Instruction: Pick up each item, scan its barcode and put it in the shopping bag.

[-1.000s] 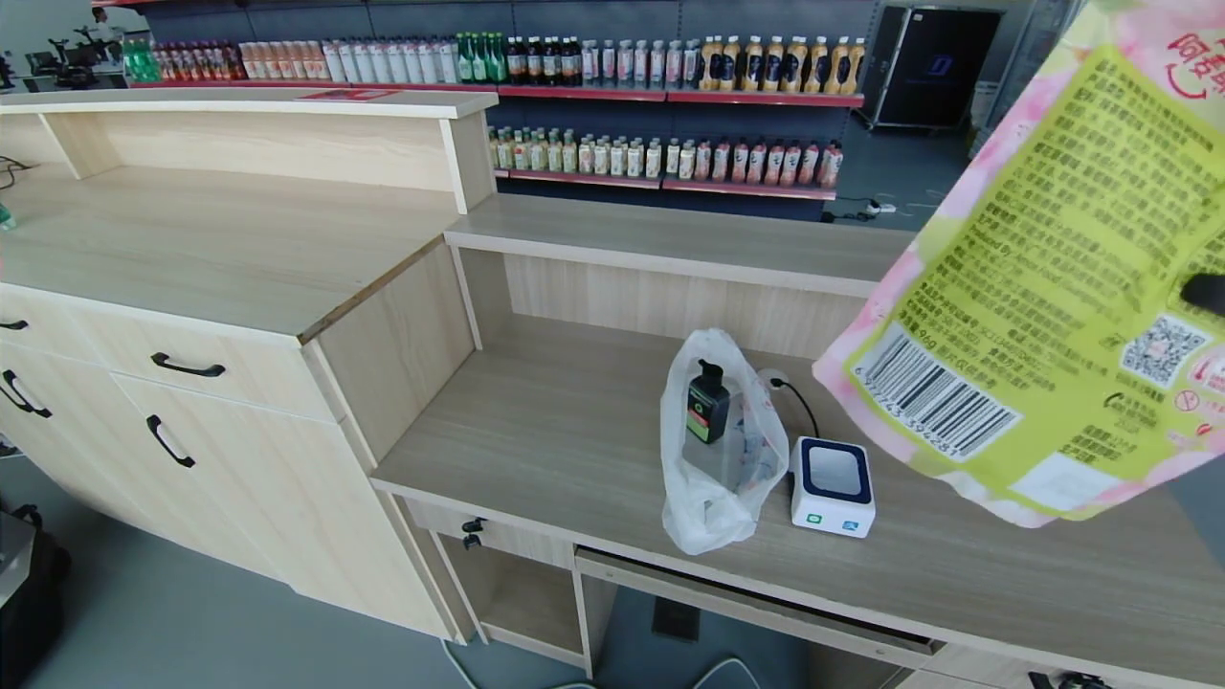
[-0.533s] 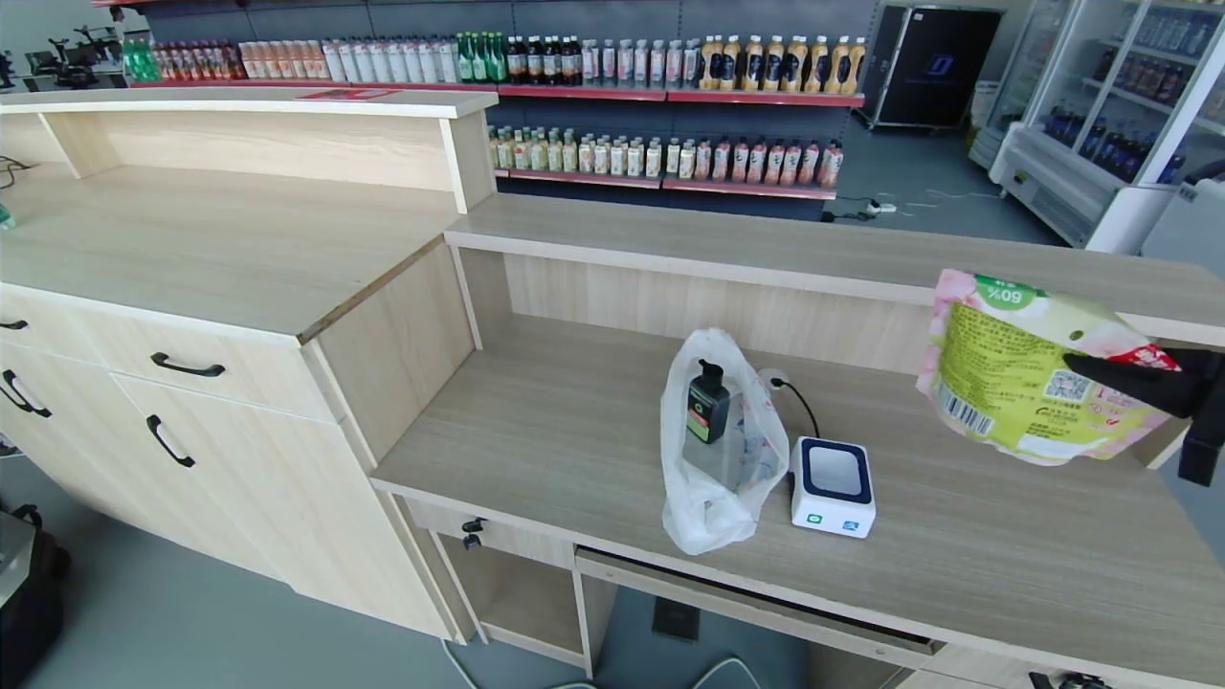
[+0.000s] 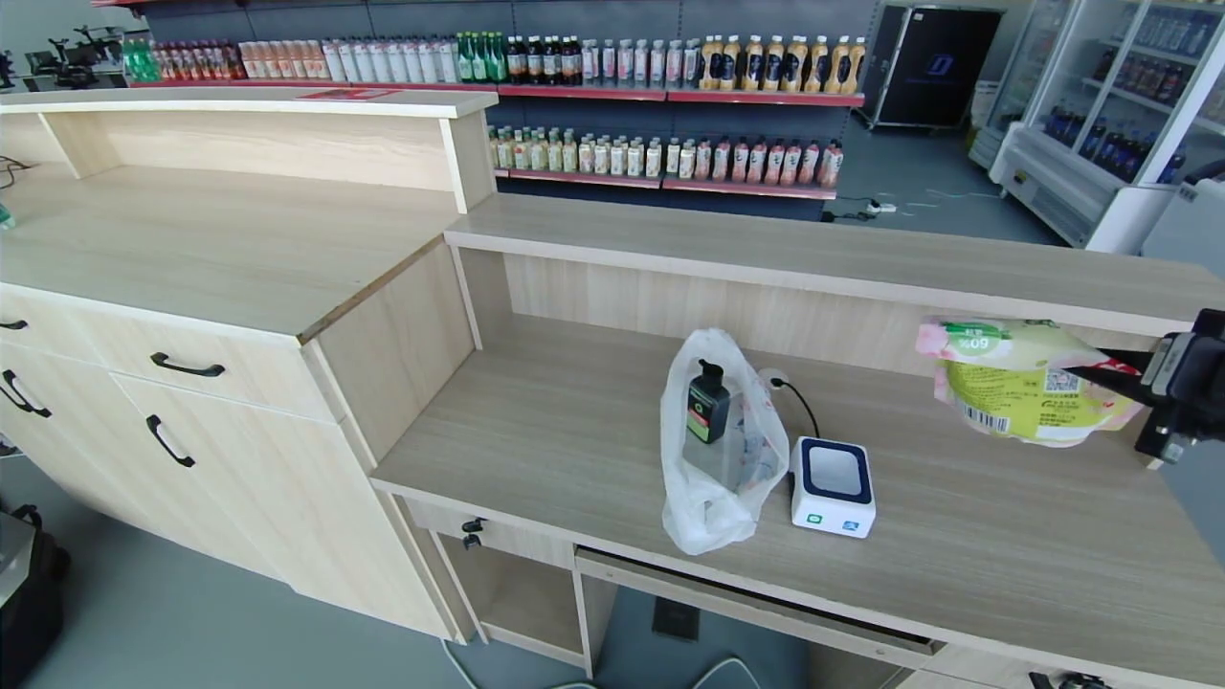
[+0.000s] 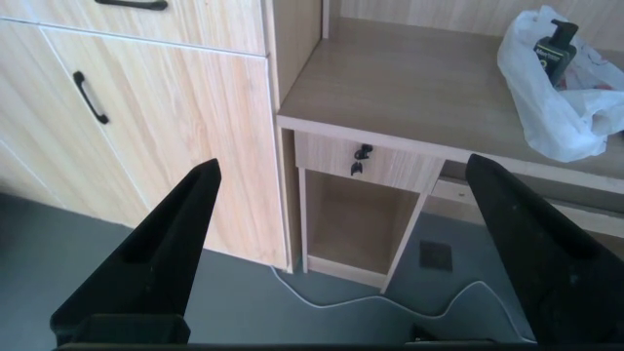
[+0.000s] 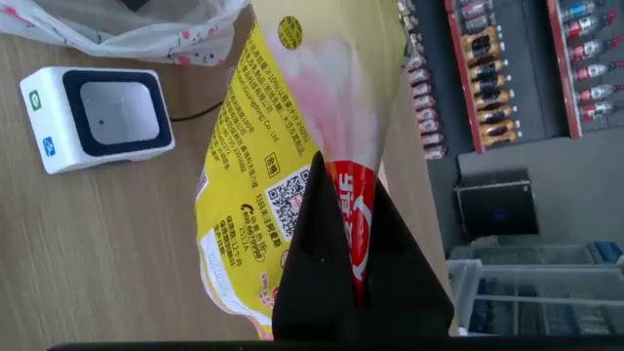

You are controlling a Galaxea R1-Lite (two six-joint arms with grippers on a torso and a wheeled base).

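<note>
A green and pink snack pouch (image 3: 1019, 388) hangs over the right end of the lower desk, barcode side facing down and left. My right gripper (image 3: 1086, 371) is shut on its edge; in the right wrist view the pouch (image 5: 273, 146) sits pinched in that gripper (image 5: 336, 185). The white barcode scanner (image 3: 832, 483) (image 5: 96, 119) lies on the desk to the pouch's lower left. Beside it stands the white shopping bag (image 3: 723, 459) (image 4: 561, 97) with a black pump bottle (image 3: 708, 403) inside. My left gripper (image 4: 341, 263) hangs open and empty above desk height, before the desk's front.
A raised counter ledge (image 3: 766, 244) runs behind the lower desk (image 3: 574, 431). A taller cabinet with drawers (image 3: 182, 373) stands to the left. The scanner's cable (image 3: 794, 397) trails behind the bag. Drink shelves (image 3: 574, 67) and a fridge (image 3: 1101, 124) stand far behind.
The right arm carried the pouch from close before the head camera down and away to the right end of the desk; it now hangs lower and flatter than half a second ago.
</note>
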